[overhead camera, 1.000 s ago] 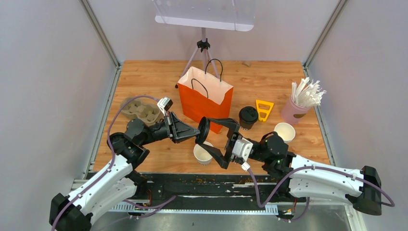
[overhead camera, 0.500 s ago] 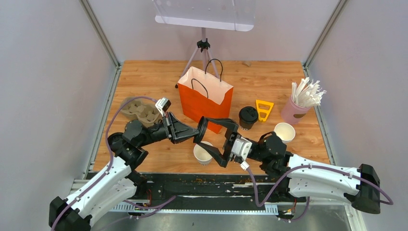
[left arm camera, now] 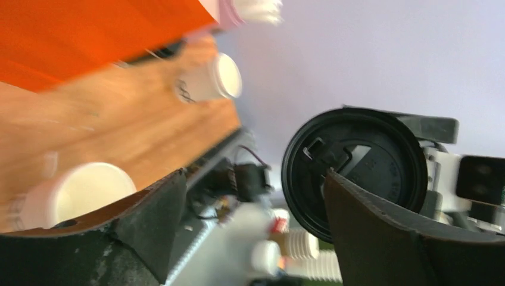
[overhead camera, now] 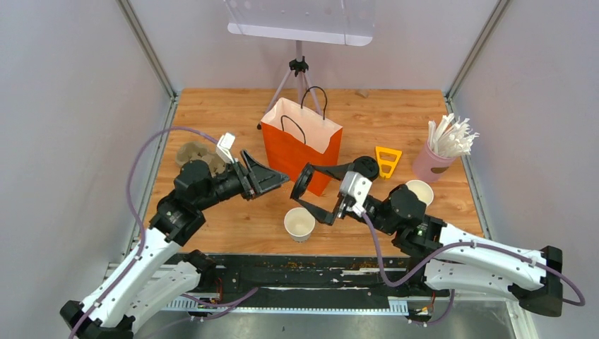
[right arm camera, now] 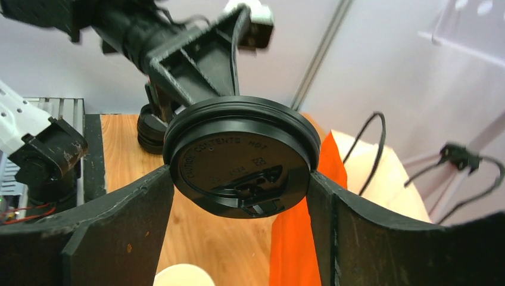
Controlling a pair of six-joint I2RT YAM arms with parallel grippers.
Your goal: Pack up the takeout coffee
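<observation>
Black lid (right arm camera: 241,158) is clamped by its rim in your right gripper (right arm camera: 241,179); your left gripper (left arm camera: 253,179) stands open, clear of it.

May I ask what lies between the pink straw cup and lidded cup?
Between the pink cup and the lidded cup lies a yellow plastic piece, top view.
</observation>
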